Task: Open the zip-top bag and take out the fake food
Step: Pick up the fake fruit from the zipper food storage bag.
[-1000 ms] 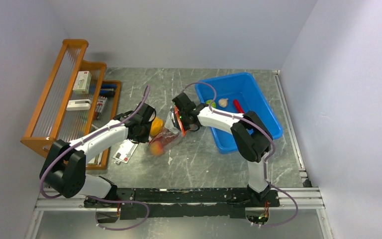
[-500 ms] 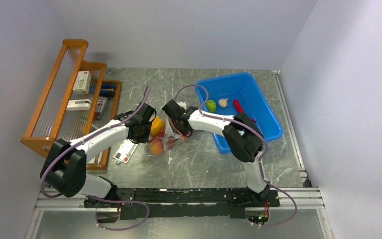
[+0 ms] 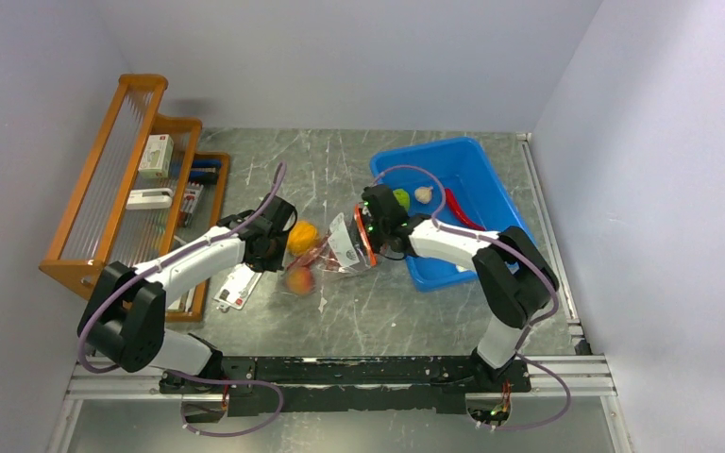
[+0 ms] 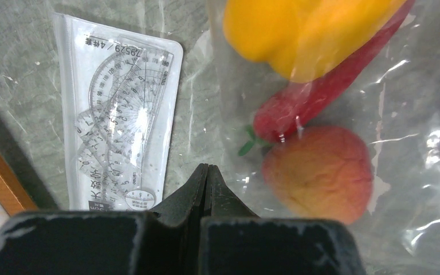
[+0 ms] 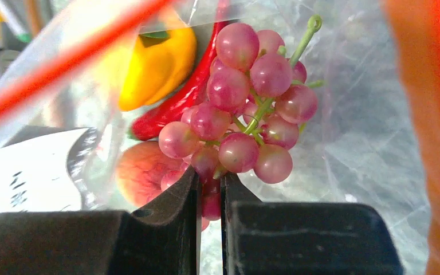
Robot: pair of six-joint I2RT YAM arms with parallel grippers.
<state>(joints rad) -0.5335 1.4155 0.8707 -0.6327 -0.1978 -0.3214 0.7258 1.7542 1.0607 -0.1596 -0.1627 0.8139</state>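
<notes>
The clear zip-top bag (image 3: 335, 250) lies mid-table, its orange-red zip strip (image 5: 424, 114) open around my right gripper (image 5: 209, 177). That gripper is shut on the purple grapes (image 5: 246, 114) at the bag's mouth (image 3: 366, 236). An orange-yellow bell pepper (image 5: 154, 69), a red chilli (image 5: 183, 97) and a peach (image 5: 143, 172) are inside the bag. My left gripper (image 4: 207, 169) is shut and empty by the bag's plastic edge beside the peach (image 4: 318, 172), at the bag's left end (image 3: 278, 247). The lime (image 3: 401, 198), garlic bulb (image 3: 423, 193) and another red chilli (image 3: 463, 215) lie in the blue bin (image 3: 444, 165).
A flat white card packet holding rulers (image 4: 120, 120) lies left of the bag, by the left gripper. A wooden rack (image 3: 113, 179) with small boxes stands along the left wall. The blue bin is right behind the right arm.
The right gripper reached left deep into the bag, then pulled back right toward the bin, now holding the grapes. The bag stretched out rightward. The left gripper stayed put.
</notes>
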